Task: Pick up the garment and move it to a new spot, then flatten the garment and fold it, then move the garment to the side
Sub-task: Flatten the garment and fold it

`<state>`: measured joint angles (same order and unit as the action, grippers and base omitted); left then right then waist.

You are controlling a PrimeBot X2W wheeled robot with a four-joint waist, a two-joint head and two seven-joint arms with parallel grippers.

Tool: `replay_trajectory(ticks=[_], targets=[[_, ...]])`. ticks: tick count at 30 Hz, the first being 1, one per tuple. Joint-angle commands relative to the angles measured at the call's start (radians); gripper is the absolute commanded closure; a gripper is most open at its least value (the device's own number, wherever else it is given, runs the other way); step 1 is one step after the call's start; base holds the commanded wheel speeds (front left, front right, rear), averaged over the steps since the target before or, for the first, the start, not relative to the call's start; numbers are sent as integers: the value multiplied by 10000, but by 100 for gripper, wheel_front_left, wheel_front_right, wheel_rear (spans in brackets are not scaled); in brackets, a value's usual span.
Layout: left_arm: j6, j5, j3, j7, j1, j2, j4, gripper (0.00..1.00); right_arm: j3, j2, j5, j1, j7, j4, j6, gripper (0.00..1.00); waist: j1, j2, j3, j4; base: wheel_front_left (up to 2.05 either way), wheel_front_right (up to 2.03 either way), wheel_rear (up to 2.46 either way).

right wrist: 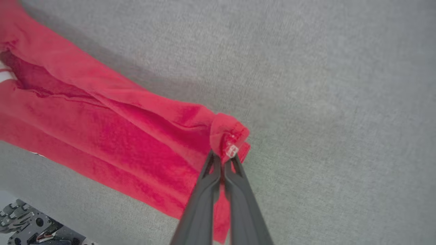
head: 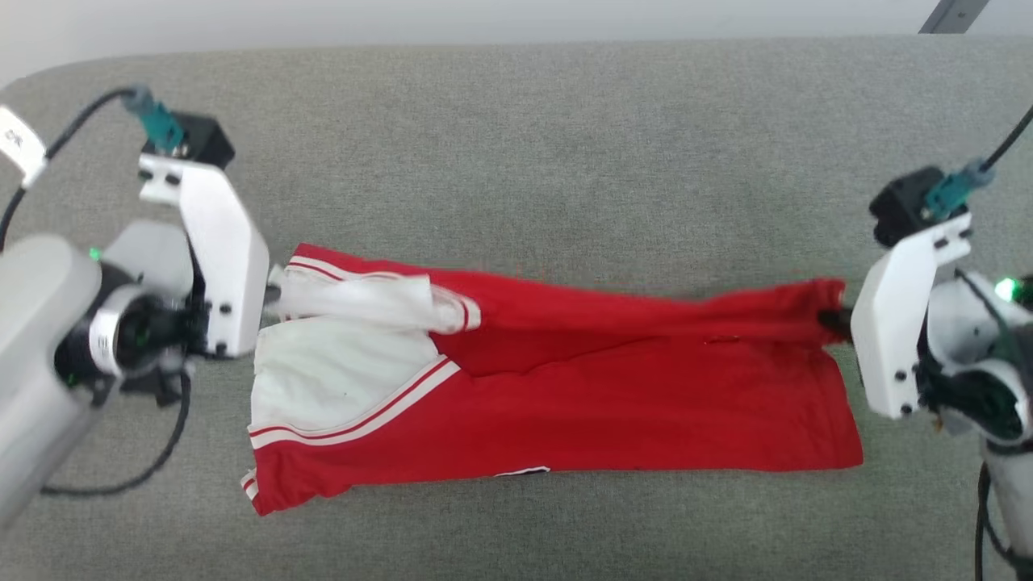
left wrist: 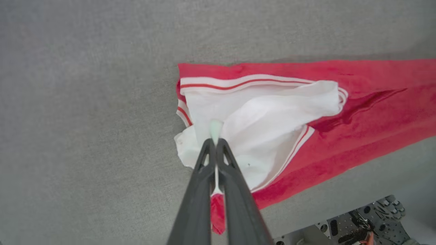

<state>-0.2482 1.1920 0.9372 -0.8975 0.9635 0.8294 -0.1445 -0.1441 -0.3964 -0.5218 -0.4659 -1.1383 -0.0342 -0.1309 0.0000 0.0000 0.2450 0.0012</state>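
The garment [head: 613, 395], a red shirt with white sleeves and red-white striped trim, is stretched lengthwise across the grey surface [head: 516, 145], its far edge lifted. My left gripper [head: 273, 297] is shut on the white sleeve end at the garment's left; in the left wrist view [left wrist: 216, 142] the dark fingers pinch white fabric of the garment [left wrist: 272, 119]. At the right end, my right gripper [head: 831, 321] is shut on the red hem corner; the right wrist view shows its fingertips [right wrist: 223, 158] clamping a bunched fold of the garment [right wrist: 136, 136]. The lettering is hidden.
The grey fabric-covered surface [right wrist: 323, 85] extends all around the shirt, with its far edge [head: 516, 44] near the top of the head view. Black cables [head: 121, 476] hang by both arms. Parts of the robot's base [left wrist: 357, 224] show below the surface's near edge.
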Motion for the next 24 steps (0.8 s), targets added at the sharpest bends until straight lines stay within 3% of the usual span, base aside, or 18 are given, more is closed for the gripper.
replay_trajectory(ticks=[1, 6, 11, 12, 13, 14, 15, 16, 24], targets=[[-395, 252, -32, -28, -504, 212, 532, 100, 107, 99, -3, 371, -179, -101, 4, 100, 0, 0, 20, 5, 0, 0, 0], [-1006, 635, 31, 166, -1583, 475, 1041, 100, 277, 483, 127, 835, -224, 84, 4, 100, 0, 0, 65, -46, 0, 0, 0], [-916, 907, 70, 492, -2162, 260, 698, 100, 219, 743, 224, 905, 151, 466, 4, 100, 0, 0, 95, -92, 0, 0, 0], [-789, 857, 56, 648, -2214, 217, 596, 94, 148, 776, 219, 860, 303, 556, 2, 80, 0, 0, 94, -108, 0, 0, 0], [-691, 817, -7, 827, -2240, 170, 451, 64, 100, 786, 230, 808, 444, 661, 2, 29, 0, 0, 92, -118, 0, 0, 0], [-639, 808, -56, 990, -2283, 121, 323, 51, 34, 767, 249, 767, 562, 752, 2, 0, 0, 0, 84, -123, 0, 0, 0], [-588, 793, -116, 1175, -2312, 73, 231, 4, -23, 738, 244, 741, 664, 849, 2, 0, 0, 0, 68, -123, 0, 0, 0], [-538, 757, -203, 1386, -2313, 40, 151, 0, -72, 709, 226, 721, 747, 909, 2, 0, 0, 0, 54, -122, 0, 0, 0], [300, 325, -812, 3602, -2573, 102, 210, 0, 19, 402, -119, 791, 1120, 1074, 2, 0, 0, 0, -110, -76, 0, 0, 0]])
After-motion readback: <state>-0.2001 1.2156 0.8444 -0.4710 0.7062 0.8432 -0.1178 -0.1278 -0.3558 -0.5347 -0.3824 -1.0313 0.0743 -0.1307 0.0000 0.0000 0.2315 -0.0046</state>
